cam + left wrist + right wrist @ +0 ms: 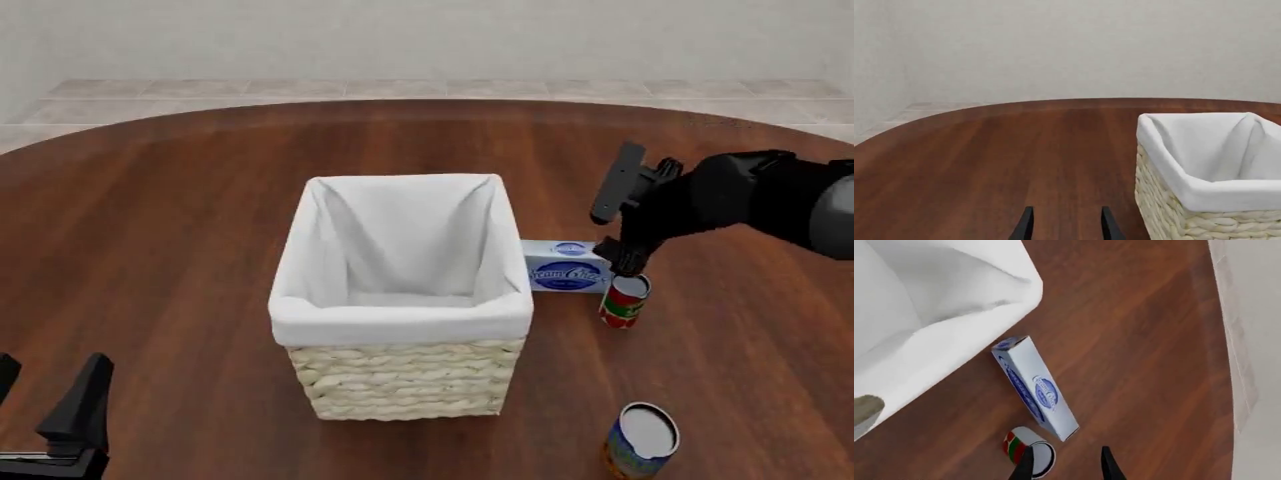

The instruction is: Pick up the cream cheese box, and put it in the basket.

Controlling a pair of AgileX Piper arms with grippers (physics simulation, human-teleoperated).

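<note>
The cream cheese box (pixel 567 268) lies on the table against the right side of the basket (pixel 400 375). In the right wrist view the box (pixel 1037 390) is white and pale blue with a dark blue oval logo. My right gripper (pixel 625 262) hangs open and empty just above the box's right end and the red-green can. Its fingers (pixel 1026 465) stand apart in the right wrist view (pixel 1066 467). My left gripper (pixel 47 385) is open and empty at the near left, far from the box, and its wrist view (pixel 1066 229) shows the basket (pixel 1201 200) to one side.
A red-green can (pixel 622 300) stands right next to the box's right end and also shows in the right wrist view (pixel 1029 450). A blue-yellow can (pixel 641 440) stands near the front edge on the right. The basket's white liner (pixel 934 300) fills one corner of the right wrist view.
</note>
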